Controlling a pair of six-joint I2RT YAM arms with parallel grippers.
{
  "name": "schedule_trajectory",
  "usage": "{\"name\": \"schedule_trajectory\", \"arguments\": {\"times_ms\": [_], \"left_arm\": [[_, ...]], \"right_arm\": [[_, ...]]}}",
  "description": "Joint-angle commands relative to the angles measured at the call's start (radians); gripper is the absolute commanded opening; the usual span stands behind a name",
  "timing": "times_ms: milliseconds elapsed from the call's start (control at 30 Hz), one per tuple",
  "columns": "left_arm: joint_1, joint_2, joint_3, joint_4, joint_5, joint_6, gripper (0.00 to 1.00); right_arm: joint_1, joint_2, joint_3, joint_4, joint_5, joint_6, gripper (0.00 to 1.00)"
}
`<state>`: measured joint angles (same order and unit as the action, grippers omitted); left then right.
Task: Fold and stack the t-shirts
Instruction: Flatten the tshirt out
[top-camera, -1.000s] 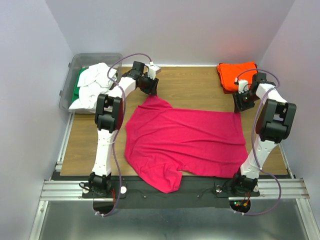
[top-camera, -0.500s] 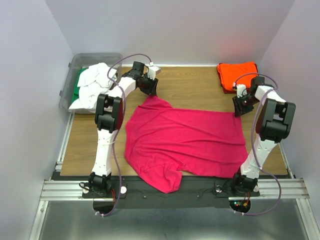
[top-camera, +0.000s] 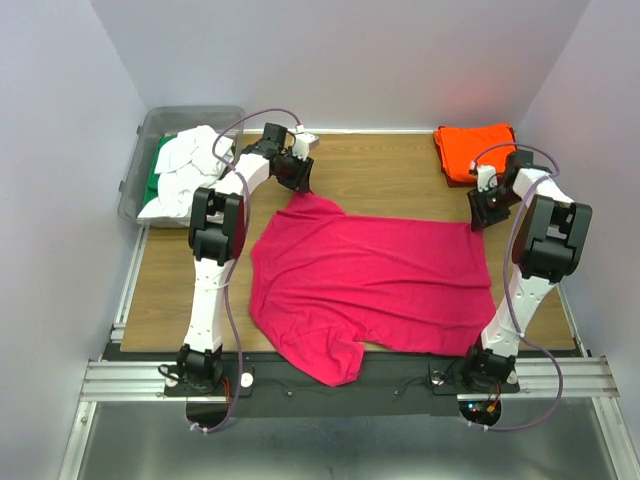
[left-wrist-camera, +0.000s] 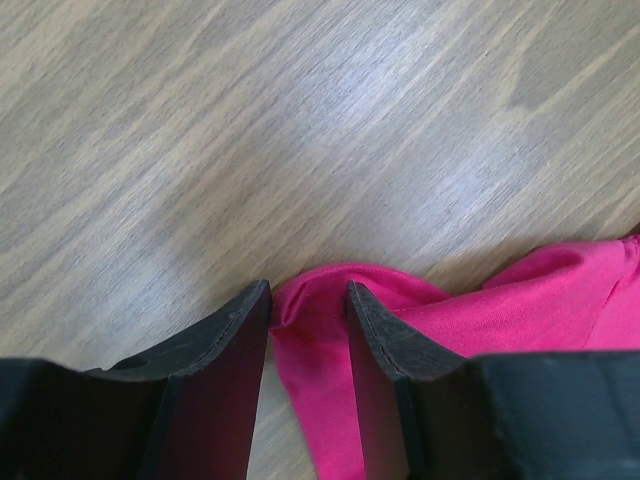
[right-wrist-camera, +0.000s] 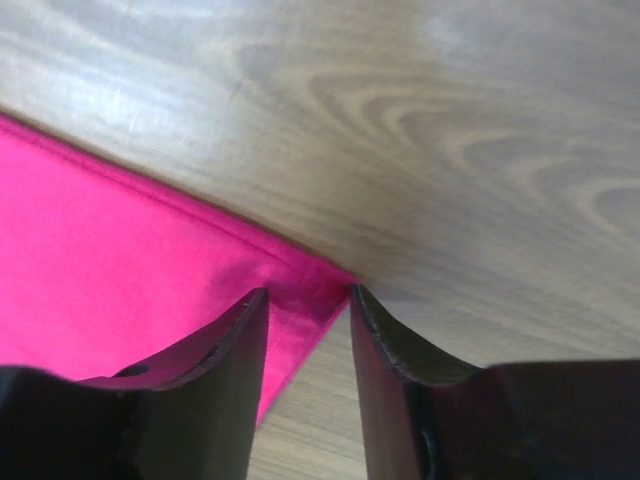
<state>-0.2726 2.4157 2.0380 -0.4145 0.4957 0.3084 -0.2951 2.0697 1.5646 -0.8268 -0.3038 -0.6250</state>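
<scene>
Left fingers (left-wrist-camera: 240, 335): dark, wedge-shaped, matte pads with a narrow gap between them. A raised fold of the magenta t-shirt (left-wrist-camera: 540, 300) fills that gap and touches both inner faces, but we record them as still part open around the cloth.
Right fingers (right-wrist-camera: 235, 345): same dark wedges with the same narrow gap. They straddle a hemmed corner of the magenta t-shirt (right-wrist-camera: 100, 240), and the tip of that corner meets the inner edge of one finger. The cloth here lies flat, and we cannot tell whether it is pinched or only bracketed.
Magenta t-shirt (top-camera: 370, 280): soft plain knit, spread wide across the middle of the bench (top-camera: 390, 170). It has shallow creases. One near flap hangs at the near edge. Its far left point is drawn up to the left fingers and its far right corner sits under the right fingers.
Orange t-shirt (top-camera: 475, 150): bright orange-red, folded into a compact block at the far right corner of the bench, well apart from the magenta one.
Bin (top-camera: 135, 180): clear grey plastic with rounded corners, off the far left end of the bench.
White t-shirts (top-camera: 185, 170): crumpled and heaped in the bin, spilling over its right rim.
Green t-shirt (top-camera: 155, 165): partly showing beneath the white heap.
Bench: pale wood-grain laminate, smooth, with a slight sheen in both wrist views.
</scene>
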Motion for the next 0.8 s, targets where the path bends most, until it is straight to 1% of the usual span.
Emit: {"name": "schedule_trajectory", "arguments": {"times_ms": [0, 67, 100, 167, 200, 233, 267, 333, 367, 400, 433, 467, 500, 667, 700, 767], "left_arm": [[0.012, -0.055, 0.044, -0.024, 0.0, 0.014, 0.48], [0.013, -0.05, 0.051, -0.032, 0.0, 0.015, 0.48], [0.012, -0.046, 0.057, -0.033, 0.001, 0.015, 0.48], [0.013, -0.041, 0.057, -0.033, 0.004, 0.012, 0.47], [0.013, -0.037, 0.06, -0.033, 0.006, 0.012, 0.46], [0.013, -0.035, 0.063, -0.033, 0.009, 0.011, 0.45], [0.013, -0.033, 0.067, -0.033, 0.009, 0.011, 0.4], [0.013, -0.029, 0.071, -0.03, 0.007, 0.012, 0.32], [0.013, -0.029, 0.073, -0.023, 0.006, 0.008, 0.26], [0.019, -0.035, 0.073, -0.014, 0.004, -0.002, 0.14], [0.024, -0.038, 0.077, 0.006, 0.003, -0.011, 0.05], [0.024, -0.04, 0.077, 0.017, 0.001, -0.015, 0.05], [0.027, -0.04, 0.097, 0.023, -0.008, -0.026, 0.0], [0.041, -0.021, 0.186, 0.066, -0.037, -0.038, 0.0], [0.047, -0.018, 0.207, 0.077, -0.045, -0.04, 0.0], [0.056, -0.018, 0.22, 0.12, -0.054, -0.049, 0.0]], "right_arm": [[-0.009, 0.01, 0.071, 0.002, -0.015, 0.014, 0.47], [-0.009, 0.017, 0.08, 0.002, -0.017, 0.016, 0.47], [-0.007, 0.024, 0.08, 0.002, -0.015, 0.012, 0.46], [-0.009, 0.029, 0.072, 0.003, -0.017, 0.007, 0.42], [-0.007, 0.03, 0.068, 0.003, -0.017, 0.001, 0.37], [-0.007, 0.032, 0.057, 0.002, -0.02, -0.002, 0.34], [-0.009, 0.033, 0.052, 0.002, -0.021, -0.008, 0.26], [-0.007, 0.035, 0.049, 0.002, -0.024, -0.012, 0.15], [-0.009, 0.036, 0.055, 0.002, -0.024, -0.01, 0.09], [-0.009, 0.039, 0.061, 0.005, -0.024, -0.004, 0.01], [-0.009, 0.047, 0.086, 0.005, -0.024, 0.01, 0.01], [-0.009, 0.053, 0.101, 0.005, -0.026, 0.01, 0.01], [-0.009, 0.059, 0.116, 0.008, -0.027, 0.027, 0.01], [-0.009, 0.108, 0.261, 0.029, -0.037, 0.093, 0.01], [-0.009, 0.127, 0.32, 0.032, -0.037, 0.112, 0.01], [-0.009, 0.148, 0.379, 0.035, -0.029, 0.129, 0.01]]}}
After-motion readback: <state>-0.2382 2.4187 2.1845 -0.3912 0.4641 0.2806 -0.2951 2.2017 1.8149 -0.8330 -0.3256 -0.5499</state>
